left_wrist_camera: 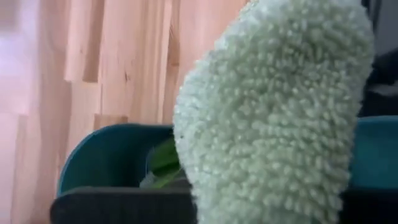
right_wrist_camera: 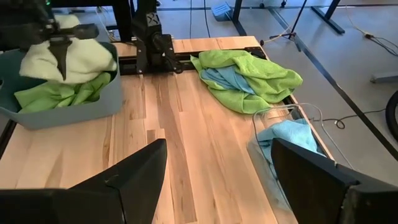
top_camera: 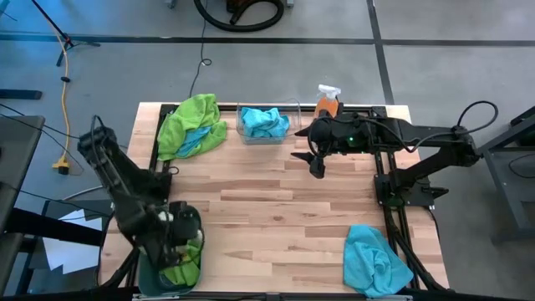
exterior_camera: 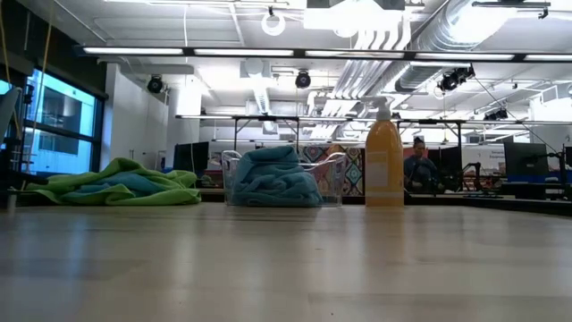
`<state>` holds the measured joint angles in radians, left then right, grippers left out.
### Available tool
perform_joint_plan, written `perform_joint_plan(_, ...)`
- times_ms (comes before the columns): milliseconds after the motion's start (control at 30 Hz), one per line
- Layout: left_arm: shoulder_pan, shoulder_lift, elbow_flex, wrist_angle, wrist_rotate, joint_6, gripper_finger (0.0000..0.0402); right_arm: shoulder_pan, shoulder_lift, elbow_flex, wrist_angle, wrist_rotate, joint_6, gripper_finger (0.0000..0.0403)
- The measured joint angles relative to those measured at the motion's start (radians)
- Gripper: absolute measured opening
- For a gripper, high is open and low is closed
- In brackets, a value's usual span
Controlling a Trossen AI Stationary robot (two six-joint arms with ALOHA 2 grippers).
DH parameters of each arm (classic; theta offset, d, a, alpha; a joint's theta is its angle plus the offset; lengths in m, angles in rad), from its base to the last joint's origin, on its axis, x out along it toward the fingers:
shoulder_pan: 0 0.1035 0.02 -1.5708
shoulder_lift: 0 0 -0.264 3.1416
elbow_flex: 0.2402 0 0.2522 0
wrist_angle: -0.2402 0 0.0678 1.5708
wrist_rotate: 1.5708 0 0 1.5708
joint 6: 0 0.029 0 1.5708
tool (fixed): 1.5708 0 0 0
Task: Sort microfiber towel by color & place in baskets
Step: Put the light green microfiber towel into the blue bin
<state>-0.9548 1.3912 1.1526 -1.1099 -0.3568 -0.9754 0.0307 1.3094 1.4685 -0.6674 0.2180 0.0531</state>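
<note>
You are working over a wooden tabletop (top_camera: 276,217) where the biggest soft mass is the mixed heap (top_camera: 192,125) of lime green and turquoise towels lying at the far left corner, with a loose turquoise towel (top_camera: 376,261) sitting alone at the near right edge. These cloths are looking light, limp and grippy rather than slippery, so you are best pinching a raised fold near the middle; in the heap the colours are overlapping, so one pull may be dragging a neighbour along. The teal-grey basket (right_wrist_camera: 62,93) at the near left corner is holding green towels, and the left gripper (top_camera: 180,234) is hanging over it with its fingers closed on a pale green towel (left_wrist_camera: 273,112). The clear basket (top_camera: 267,125) at the far edge is holding a turquoise towel (exterior_camera: 273,177). The right gripper (top_camera: 316,163) is hovering near that basket, its fingers (right_wrist_camera: 112,186) spread wide and carrying nothing. The orange spray bottle (exterior_camera: 384,161) is standing just beside the clear basket, and you are risking knocking it when reaching there
</note>
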Motion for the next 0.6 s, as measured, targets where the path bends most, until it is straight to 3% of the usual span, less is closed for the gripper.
perform_joint_plan(167,-0.113,0.047,-0.001,0.016,-0.214,-0.182,0.0001,0.000,0.000,0.000,-0.001,0.000,0.021,0.0287)
perform_joint_plan(433,-0.286,0.049,-0.085,0.039,-0.345,-0.668,0.0001,-0.005,0.000,0.000,-0.001,0.000,0.017,0.0287)
perform_joint_plan(500,-0.310,0.051,-0.105,0.041,-0.348,-0.711,0.0001,-0.005,0.000,0.000,-0.001,0.000,0.017,0.0287)
perform_joint_plan(600,-0.312,0.059,-0.142,0.037,-0.223,-0.701,0.0001,-0.005,0.000,0.000,-0.001,0.000,0.018,0.0287)
